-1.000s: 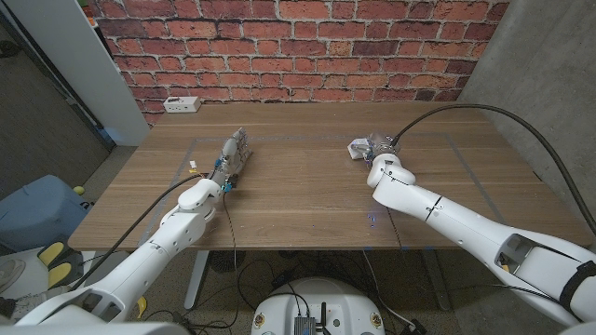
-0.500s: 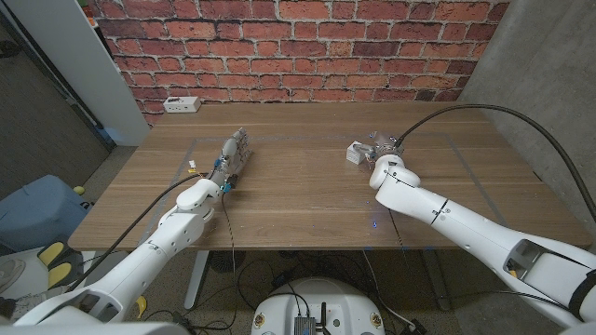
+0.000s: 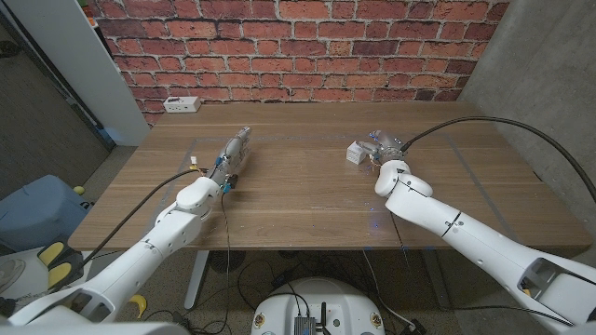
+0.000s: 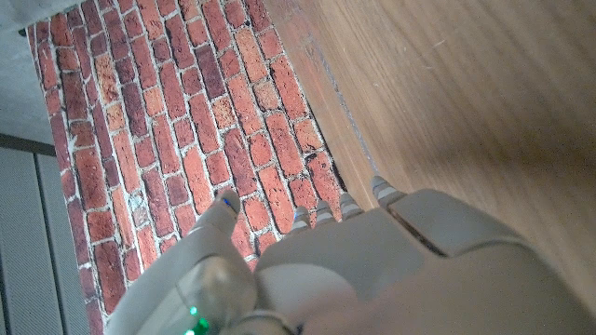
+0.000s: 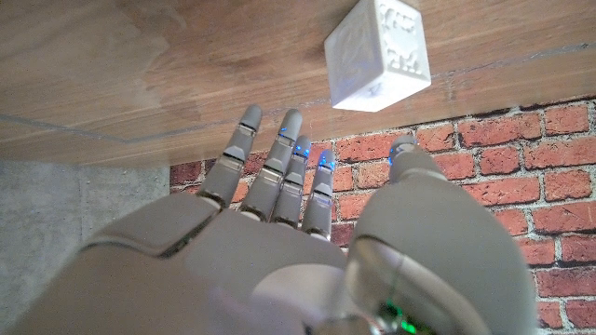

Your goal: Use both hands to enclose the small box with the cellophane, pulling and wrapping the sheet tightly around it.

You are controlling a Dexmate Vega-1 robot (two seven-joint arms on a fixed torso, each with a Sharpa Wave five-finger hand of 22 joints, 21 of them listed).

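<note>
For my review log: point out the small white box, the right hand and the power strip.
small white box (image 5: pixel 377 54), right wrist view, on its front face.
right hand (image 3: pixel 386 149), head view, middle of the hand.
power strip (image 3: pixel 182 104), head view, its top face.

White rounded arm shells w/ black cables; grey robot hand (image 5: pixel 279 233), blue-lit fingertips (image 5: pixel 301 149), green LED.

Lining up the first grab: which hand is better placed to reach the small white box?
Right. The right hand hovers open beside the small white box, fingers pointing at it. The left hand is far across the table.
</note>
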